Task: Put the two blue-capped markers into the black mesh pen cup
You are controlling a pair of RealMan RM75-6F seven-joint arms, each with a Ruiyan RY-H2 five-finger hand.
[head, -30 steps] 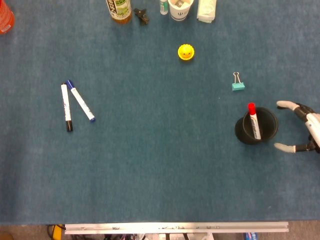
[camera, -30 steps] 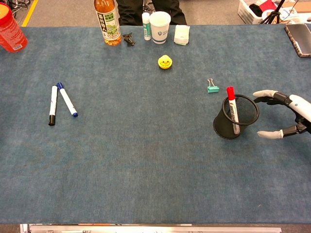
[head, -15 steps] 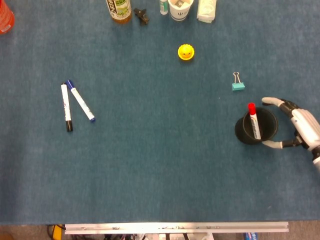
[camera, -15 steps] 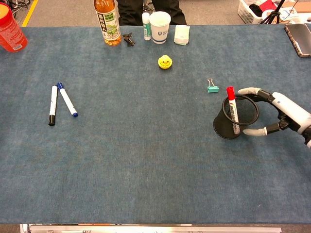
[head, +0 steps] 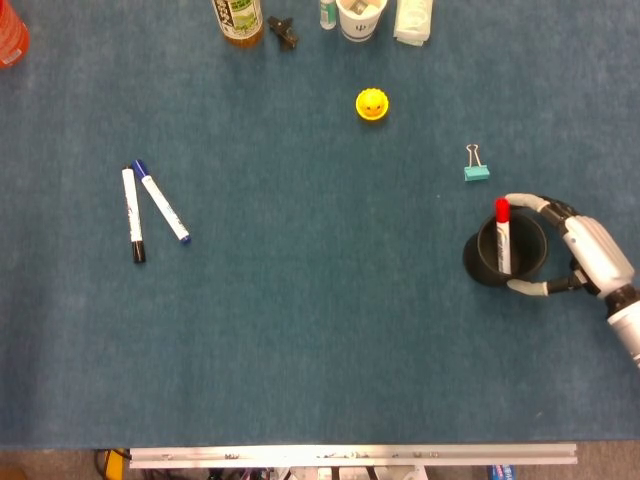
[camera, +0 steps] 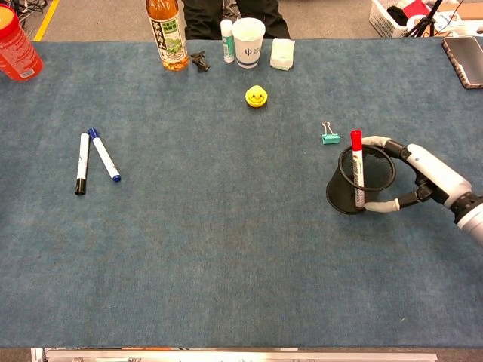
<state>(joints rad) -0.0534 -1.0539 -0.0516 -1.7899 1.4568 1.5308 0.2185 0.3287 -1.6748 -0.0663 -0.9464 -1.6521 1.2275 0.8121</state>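
The right hand (camera: 423,177) wraps its fingers (camera: 381,206) around the black mesh pen cup (camera: 353,187) at three o'clock; both markers (camera: 104,154) lie at nine o'clock. Bottle label unreadable.

Red bottle (head: 8,32), laptop (camera: 466,60): cut by frame edges.

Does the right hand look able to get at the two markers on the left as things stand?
Probably not directly: the right hand wraps the black mesh pen cup at the far right, while the two markers lie across bare table at the far left.
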